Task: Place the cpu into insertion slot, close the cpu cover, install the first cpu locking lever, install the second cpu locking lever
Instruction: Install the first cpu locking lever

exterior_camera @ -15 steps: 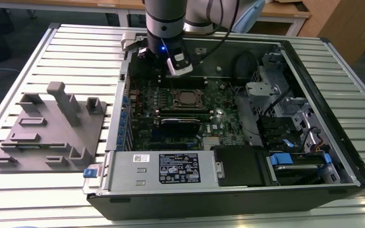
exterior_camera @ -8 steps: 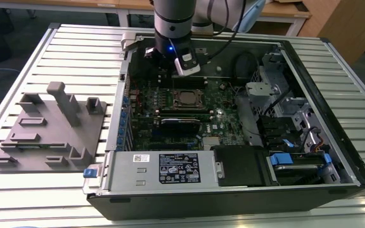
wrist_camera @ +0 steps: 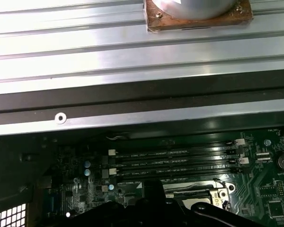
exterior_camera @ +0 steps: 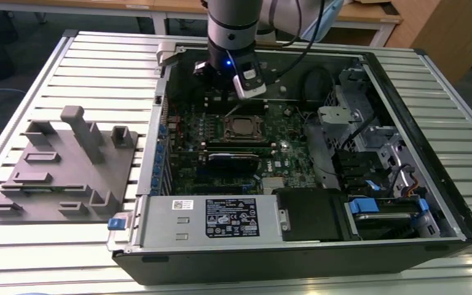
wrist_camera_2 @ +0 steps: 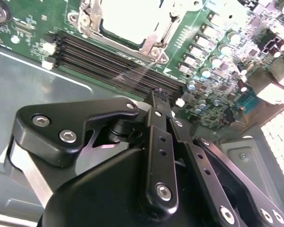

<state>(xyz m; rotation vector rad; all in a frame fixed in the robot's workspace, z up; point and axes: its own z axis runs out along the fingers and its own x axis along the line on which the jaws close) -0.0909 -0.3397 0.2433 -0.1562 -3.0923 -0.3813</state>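
Observation:
The cpu (wrist_camera_2: 128, 16) shows as a bright silver square lying in the socket on the green motherboard (exterior_camera: 289, 157). The brownish-silver cpu cover (exterior_camera: 243, 127) lies flat around it, its frame edge (wrist_camera_2: 154, 45) bordering the chip. The insertion slot is hidden beneath them. My gripper (wrist_camera_2: 158, 94) is shut with nothing between its black fingers. It hangs a little above the board over the long memory slots (wrist_camera_2: 109, 61), just beyond the socket's far side. In the exterior view the gripper (exterior_camera: 236, 101) is under the arm's wrist, behind the socket.
The open computer case (exterior_camera: 416, 141) lies on a slatted metal table. A black expansion card (exterior_camera: 234, 158) sits in front of the socket, a power supply (exterior_camera: 211, 218) at the near end, drive cages (exterior_camera: 367, 123) on the exterior view's right. A grey fixture block (exterior_camera: 64, 166) stands left.

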